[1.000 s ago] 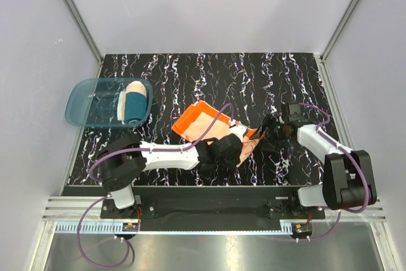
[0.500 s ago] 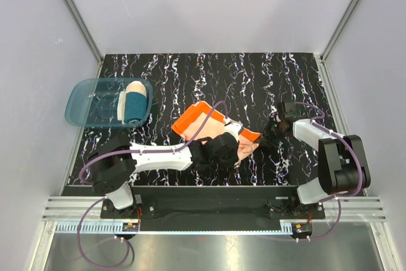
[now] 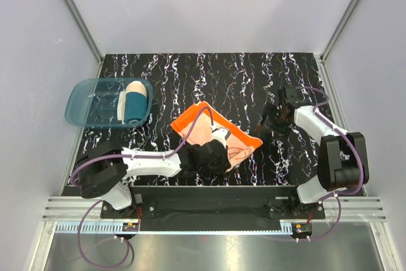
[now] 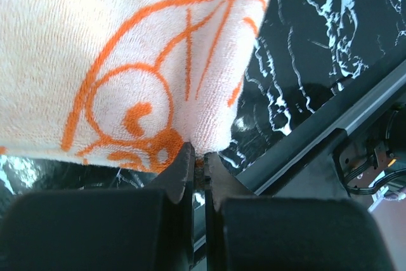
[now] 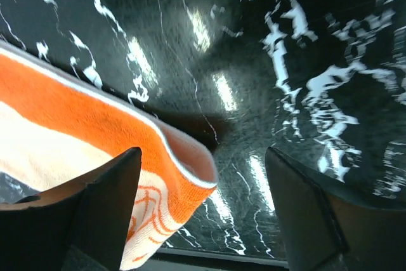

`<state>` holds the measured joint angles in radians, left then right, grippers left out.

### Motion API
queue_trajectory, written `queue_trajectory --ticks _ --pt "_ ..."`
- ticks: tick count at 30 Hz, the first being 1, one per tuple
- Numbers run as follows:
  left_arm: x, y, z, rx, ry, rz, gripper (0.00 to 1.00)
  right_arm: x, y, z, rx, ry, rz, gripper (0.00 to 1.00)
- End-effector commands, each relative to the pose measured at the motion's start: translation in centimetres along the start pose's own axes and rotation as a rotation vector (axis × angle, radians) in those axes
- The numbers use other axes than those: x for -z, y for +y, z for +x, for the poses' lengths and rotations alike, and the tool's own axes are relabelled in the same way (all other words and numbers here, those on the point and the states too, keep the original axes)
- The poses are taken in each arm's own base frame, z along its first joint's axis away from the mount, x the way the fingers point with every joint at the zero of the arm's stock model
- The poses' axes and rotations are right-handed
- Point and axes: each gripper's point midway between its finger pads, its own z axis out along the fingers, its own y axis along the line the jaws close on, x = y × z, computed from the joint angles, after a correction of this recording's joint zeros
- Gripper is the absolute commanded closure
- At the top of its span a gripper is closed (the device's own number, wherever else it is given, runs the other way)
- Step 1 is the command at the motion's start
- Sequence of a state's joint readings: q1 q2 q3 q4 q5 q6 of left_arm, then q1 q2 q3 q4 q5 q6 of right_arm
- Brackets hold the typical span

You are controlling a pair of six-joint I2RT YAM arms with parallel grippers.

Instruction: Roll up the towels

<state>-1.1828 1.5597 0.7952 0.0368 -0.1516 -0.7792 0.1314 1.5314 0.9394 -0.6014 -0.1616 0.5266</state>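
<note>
We see the left gripper point(image 4: 197, 160) pinched tight on the near edge of the orange towel point(image 3: 241, 141). The towel lies partly folded mid-table point(image 3: 254, 80), with its cream side showing. The right gripper point(image 3: 271, 120) has its fingers spread wide just beside the towel's right corner, gripping nothing. The teal towel point(image 3: 134, 107) sits rolled inside the blue tray point(image 3: 77, 103) at the left.

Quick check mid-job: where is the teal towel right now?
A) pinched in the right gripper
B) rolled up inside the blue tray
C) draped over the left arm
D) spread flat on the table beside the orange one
B: the top view shows the teal towel as a roll lying inside the blue tray, while the orange towel lies out on the table.
</note>
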Motion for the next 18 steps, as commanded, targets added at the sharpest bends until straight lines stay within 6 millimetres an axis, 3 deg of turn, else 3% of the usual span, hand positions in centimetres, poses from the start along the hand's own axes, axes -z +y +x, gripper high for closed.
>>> queue_trajectory --ticks 1,3,4,7,8,13,17,18 --pt "0.7 -1.4 -1.0 0.125 -0.051 0.081 1.0 2.3 -0.8 -2.9 0.041 -0.099 0.102 0.13" --pt "0.8 -1.5 -1.2 0.177 -0.055 0.12 1.0 3.6 0.1 -3.9 0.045 -0.143 0.074 0.14" --pt "0.9 -1.0 -0.6 0.224 -0.042 0.12 1.0 4.7 0.9 -4.3 0.049 -0.176 0.038 0.2" --pt "1.1 -1.1 -1.2 0.379 -0.045 0.196 1.0 7.3 3.5 -4.9 0.064 -0.244 -0.103 0.32" --pt "1.1 -0.1 -1.3 0.421 -0.052 0.181 1.0 7.9 4.1 -4.8 0.068 -0.253 -0.139 0.42" --pt "1.3 1.0 -0.8 0.551 0.0 0.175 1.0 10.8 8.0 -2.7 0.131 -0.237 -0.403 0.61" --pt "1.5 2.4 -0.9 0.646 0.024 0.148 1.0 11.1 9.2 -0.5 0.15 -0.184 -0.541 0.68" --pt "1.5 2.7 -0.5 0.667 0.043 0.144 1.0 10.3 9.2 0.2 0.149 -0.177 -0.571 0.71"
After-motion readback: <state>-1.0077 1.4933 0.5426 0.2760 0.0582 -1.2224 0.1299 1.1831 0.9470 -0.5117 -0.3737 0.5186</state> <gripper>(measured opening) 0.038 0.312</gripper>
